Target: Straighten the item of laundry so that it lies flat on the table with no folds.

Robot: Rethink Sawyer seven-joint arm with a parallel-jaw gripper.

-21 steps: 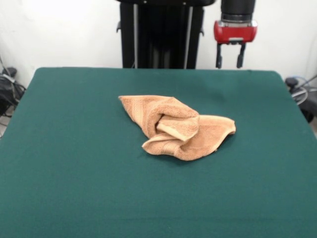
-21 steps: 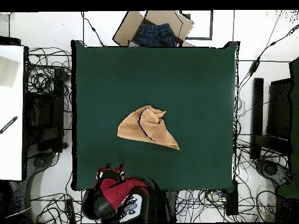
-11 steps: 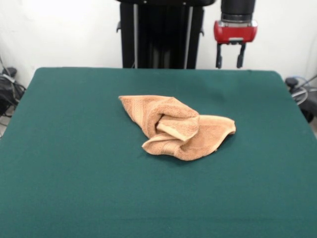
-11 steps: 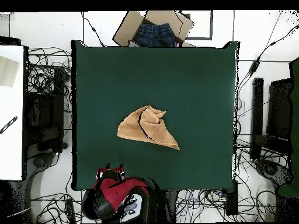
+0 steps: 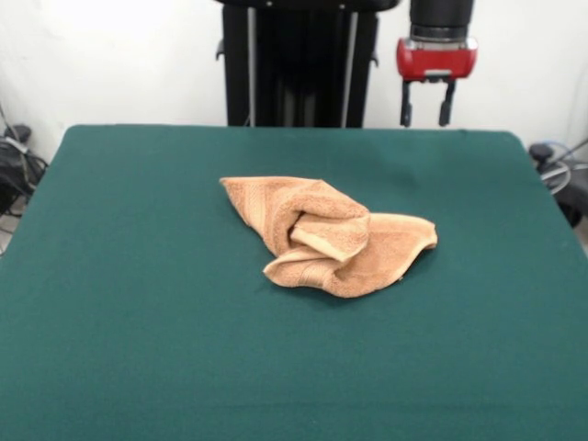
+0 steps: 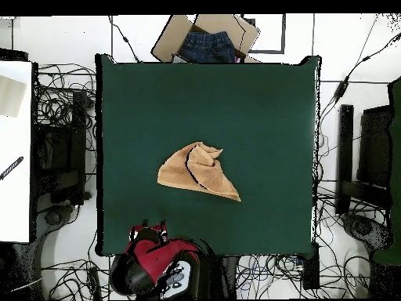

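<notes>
**Towel bunched mid-desk, arm parked off to the side**

The orange-tan towel (image 5: 328, 236) sits crumpled near the middle of the green desk (image 5: 138, 322), one flap rolled over itself, its corners pointing different ways. The end effector (image 5: 425, 112) hangs above the desk's far edge, well apart from the towel, fingers spread and empty.

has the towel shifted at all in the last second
No. In the front view the towel lies crumpled at the same spot on the green table, equally far from the table's far edge, while the open gripper hangs beyond it.
</notes>
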